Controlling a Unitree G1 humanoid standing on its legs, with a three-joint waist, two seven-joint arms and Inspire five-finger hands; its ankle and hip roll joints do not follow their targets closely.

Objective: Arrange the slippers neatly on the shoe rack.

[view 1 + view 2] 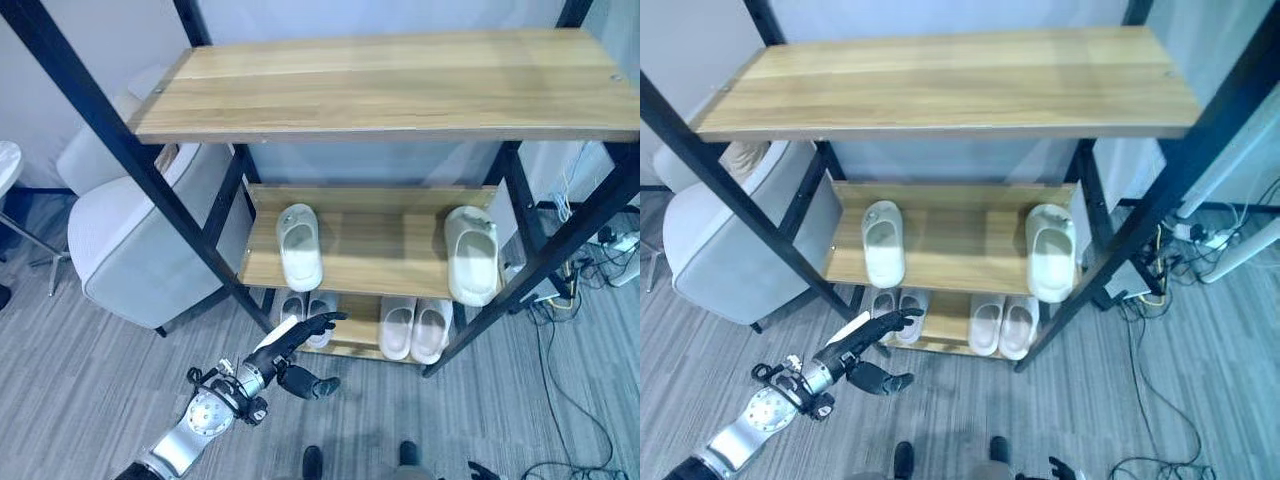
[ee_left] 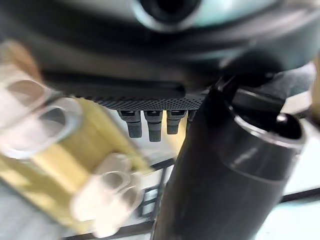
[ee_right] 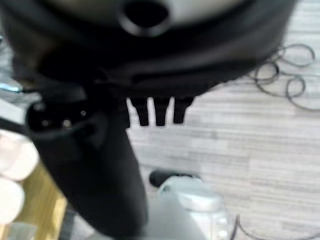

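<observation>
Left hand (image 1: 290, 352) sits low in front of the shoe rack (image 1: 390, 85), fingers (image 1: 318, 324) straight and spread, thumb out to the side, holding nothing. Fingertips point at the rack's bottom shelf (image 1: 350, 340) and overlap the left pair of slippers (image 1: 308, 308) there; contact can't be confirmed. Just past the fingertips on the same shelf, right pair of slippers (image 1: 415, 328), side by side, touching each other.

Middle shelf (image 1: 370, 250), above the fingers: one white slipper (image 1: 299, 246) near the left end, another white slipper (image 1: 471, 254) at the right end with its heel overhanging the front edge. Wide bare wood between them. Top shelf (image 1: 400, 80) bare, projects forward over the lower shelves.

Obstructions: black diagonal frame leg (image 1: 140, 165) runs down beside the fingers on the left, its foot close to the fingertips. Matching leg (image 1: 540, 270) on the right side. White armchair (image 1: 130, 250) beside the rack, left of the hand. Open grey floor (image 1: 100, 390) around and behind the hand.

Right hand (image 3: 150, 112) seen in its wrist view over the floor, fingers straight, empty. Loose cables (image 1: 575, 345) on the floor right of the rack.
</observation>
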